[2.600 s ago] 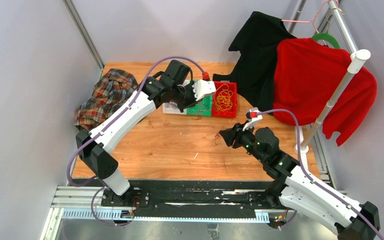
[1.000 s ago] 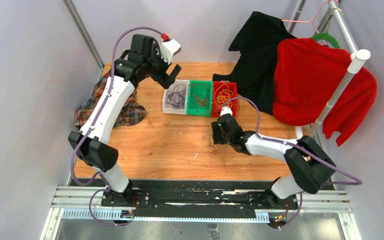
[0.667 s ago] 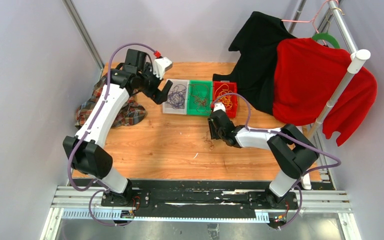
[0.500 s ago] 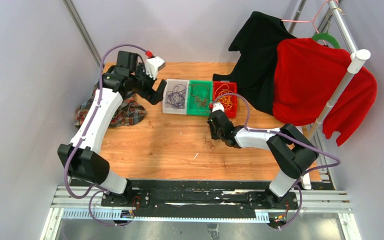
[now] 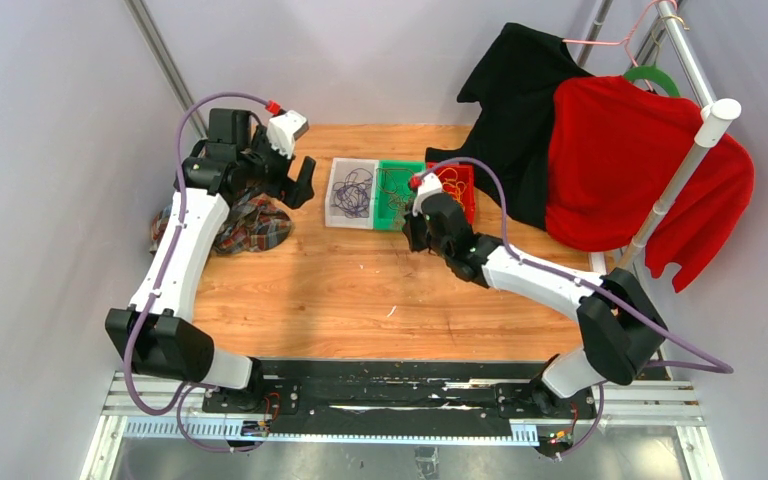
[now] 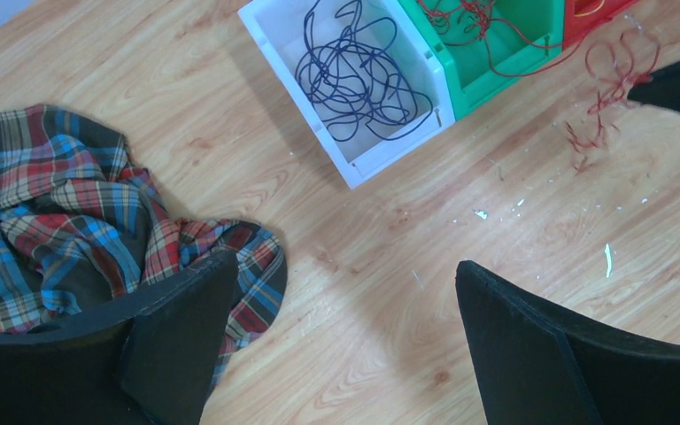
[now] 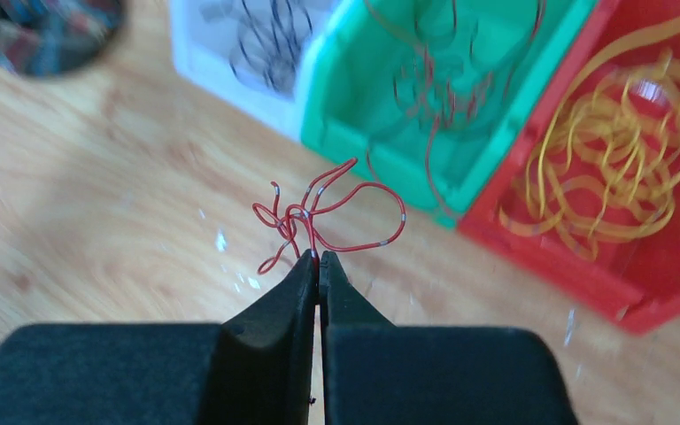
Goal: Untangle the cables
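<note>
Cable (image 7: 305, 212), dark red, nipped in right jaws

A crumpled plaid cloth (image 5: 250, 225) lies at the far left of the wooden table (image 5: 340, 290). Toward the back, three small bins stand side by side, touching: white (image 6: 403, 149), green (image 7: 336, 115), then red (image 7: 567, 274). Small white flecks (image 6: 608, 259) dot the boards near them. On the right stands a rack with a tilted white pole (image 5: 675, 190). A red sweater (image 5: 640, 160) hangs there on a green hanger (image 5: 650, 75), partly covering a black garment (image 5: 515, 100) whose hem reaches the table beside the red bin. A thin pink hanger (image 5: 610, 42) shows above.
</note>
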Controlling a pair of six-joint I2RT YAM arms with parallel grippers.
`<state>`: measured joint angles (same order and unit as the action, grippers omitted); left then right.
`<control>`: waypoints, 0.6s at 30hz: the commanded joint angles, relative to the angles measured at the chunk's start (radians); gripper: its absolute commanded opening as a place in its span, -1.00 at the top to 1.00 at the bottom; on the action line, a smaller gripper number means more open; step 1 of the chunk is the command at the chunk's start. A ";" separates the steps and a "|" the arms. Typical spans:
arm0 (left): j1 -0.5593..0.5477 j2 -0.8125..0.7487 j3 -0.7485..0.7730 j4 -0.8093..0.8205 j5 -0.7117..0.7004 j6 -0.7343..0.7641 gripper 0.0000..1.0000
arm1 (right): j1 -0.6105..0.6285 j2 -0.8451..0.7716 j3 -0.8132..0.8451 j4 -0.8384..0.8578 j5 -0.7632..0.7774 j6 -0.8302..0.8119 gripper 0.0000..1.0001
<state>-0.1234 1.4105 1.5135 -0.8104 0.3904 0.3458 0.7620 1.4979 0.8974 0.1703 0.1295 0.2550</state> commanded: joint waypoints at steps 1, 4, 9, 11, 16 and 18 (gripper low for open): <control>0.028 -0.025 -0.016 0.037 0.035 -0.013 -0.96 | 0.000 0.016 0.133 -0.011 0.048 -0.109 0.99; 0.041 -0.028 -0.031 0.038 0.048 -0.015 -0.96 | -0.026 0.081 0.228 -0.010 0.079 -0.164 0.99; 0.053 -0.037 -0.050 0.042 0.057 -0.023 -0.96 | -0.059 0.248 0.395 -0.010 0.135 -0.267 0.99; 0.058 -0.041 -0.050 0.042 0.063 -0.027 -0.96 | -0.067 0.314 0.459 -0.018 0.155 -0.300 0.99; 0.067 -0.057 -0.058 0.051 0.071 -0.040 -0.96 | -0.094 0.429 0.556 -0.017 0.194 -0.336 0.99; 0.069 -0.060 -0.061 0.053 0.067 -0.039 -0.96 | -0.102 0.462 0.598 -0.035 0.189 -0.340 0.95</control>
<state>-0.0666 1.3853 1.4612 -0.7860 0.4374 0.3202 0.6880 1.9209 1.4113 0.1570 0.2764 -0.0296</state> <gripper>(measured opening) 0.979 0.015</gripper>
